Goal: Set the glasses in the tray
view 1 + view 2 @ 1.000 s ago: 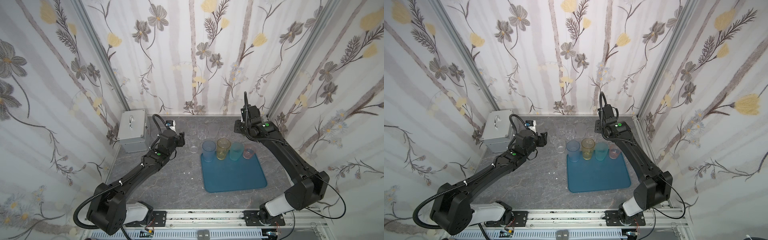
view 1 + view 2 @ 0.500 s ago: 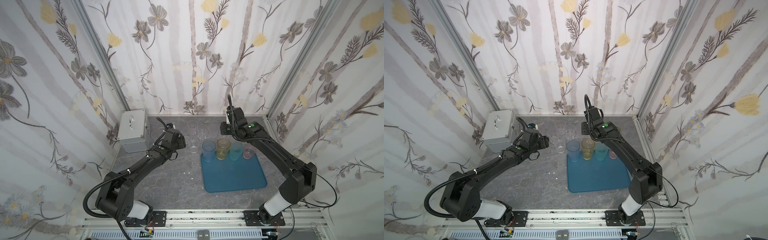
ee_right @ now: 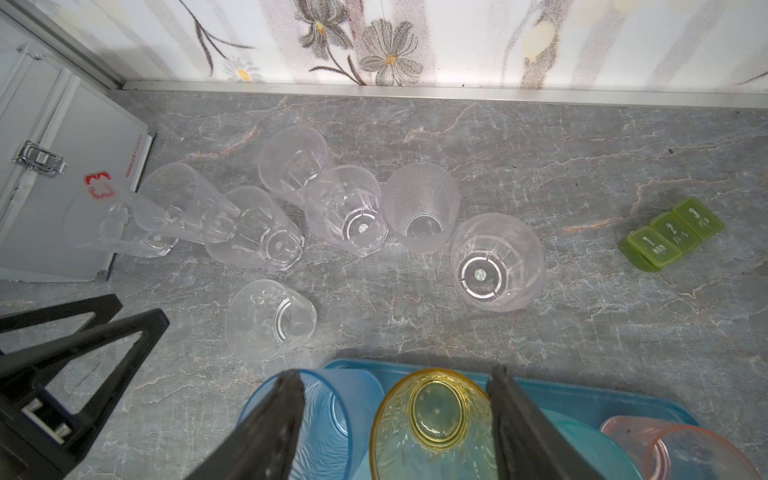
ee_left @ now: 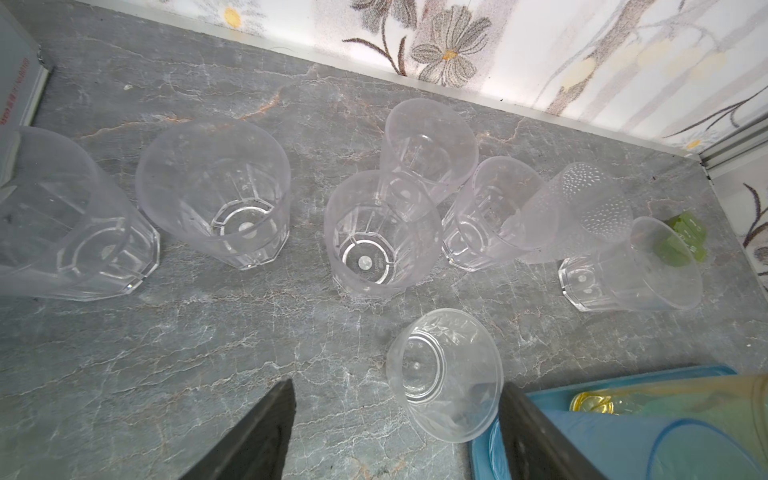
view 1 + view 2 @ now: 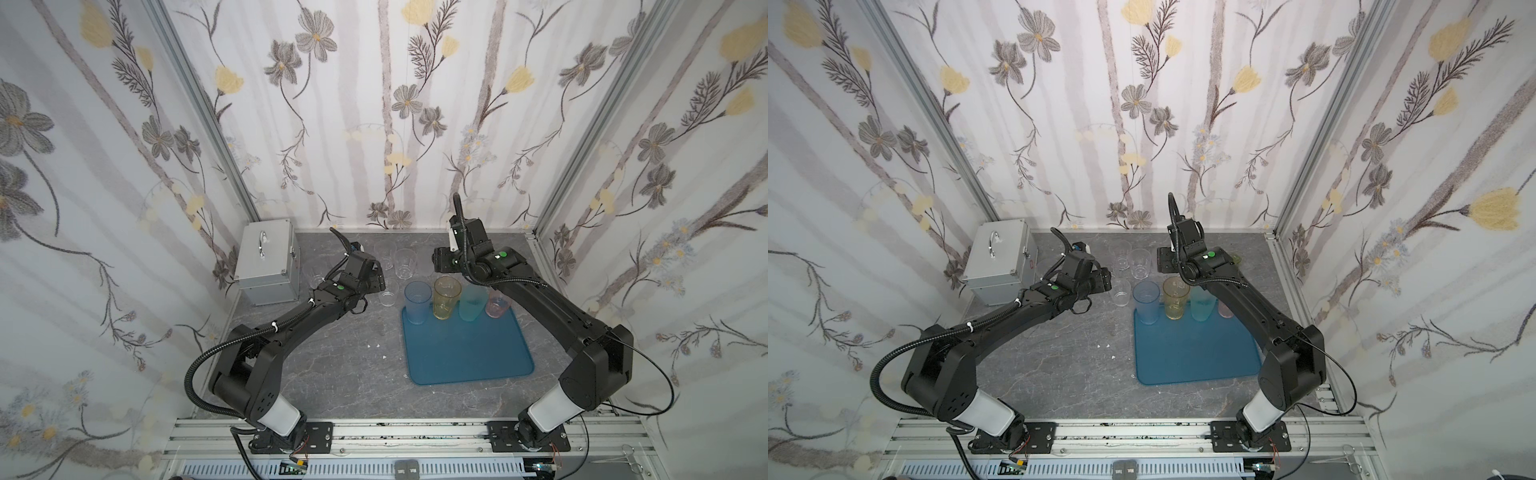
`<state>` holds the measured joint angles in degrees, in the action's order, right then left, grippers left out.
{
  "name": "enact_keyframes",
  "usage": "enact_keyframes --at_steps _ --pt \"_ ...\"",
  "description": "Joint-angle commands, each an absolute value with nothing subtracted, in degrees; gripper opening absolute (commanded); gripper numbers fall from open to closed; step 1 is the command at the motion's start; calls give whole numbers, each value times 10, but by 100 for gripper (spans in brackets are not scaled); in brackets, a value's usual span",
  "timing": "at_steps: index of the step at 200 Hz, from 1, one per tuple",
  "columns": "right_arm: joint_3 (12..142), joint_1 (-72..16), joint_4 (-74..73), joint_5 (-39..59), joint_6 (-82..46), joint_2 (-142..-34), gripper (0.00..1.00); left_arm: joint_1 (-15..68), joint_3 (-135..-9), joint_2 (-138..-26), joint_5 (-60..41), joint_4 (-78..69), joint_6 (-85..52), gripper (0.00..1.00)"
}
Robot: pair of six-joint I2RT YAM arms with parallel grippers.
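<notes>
Blue (image 5: 417, 301), yellow (image 5: 446, 297), teal (image 5: 473, 303) and pink (image 5: 498, 303) glasses stand in a row along the far edge of the teal-blue tray (image 5: 469, 353). Several clear glasses (image 5: 405, 264) stand on the table behind it. A short clear glass (image 4: 444, 374) stands just off the tray's corner. My left gripper (image 4: 395, 399) is open above it, with the glass near one finger and untouched. My right gripper (image 3: 395, 374) is open over the yellow glass (image 3: 436, 424) and the blue glass (image 3: 320, 419), holding nothing. In both top views the grippers (image 5: 1106, 280) (image 5: 1163, 259) face each other.
A silver metal case (image 5: 266, 262) with a handle stands at the back left, close to the leftmost clear glasses (image 3: 124, 224). A green pill box (image 3: 671, 232) lies at the back right. The back wall runs just behind the glasses.
My right gripper has swung left from near the teal glass to over the yellow one and opened wider. My left gripper has shifted slightly right toward the short clear glass and opened wider.
</notes>
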<state>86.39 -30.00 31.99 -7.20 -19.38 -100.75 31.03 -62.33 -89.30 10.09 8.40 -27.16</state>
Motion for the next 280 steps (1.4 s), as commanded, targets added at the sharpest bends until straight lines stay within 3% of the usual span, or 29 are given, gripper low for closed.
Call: enact_keyframes --at_steps 1,48,162,280 --pt "863 -300 309 -93 -193 -999 76 311 -620 -886 111 95 -275 82" --pt "862 -301 305 -102 -193 -994 79 311 -630 -901 67 102 -268 83" --pt "852 -302 283 -80 -208 -1008 78 303 -713 -1022 2 145 -223 66" --pt "878 -316 261 -31 -222 -1049 77 192 -671 -929 55 173 -178 67"
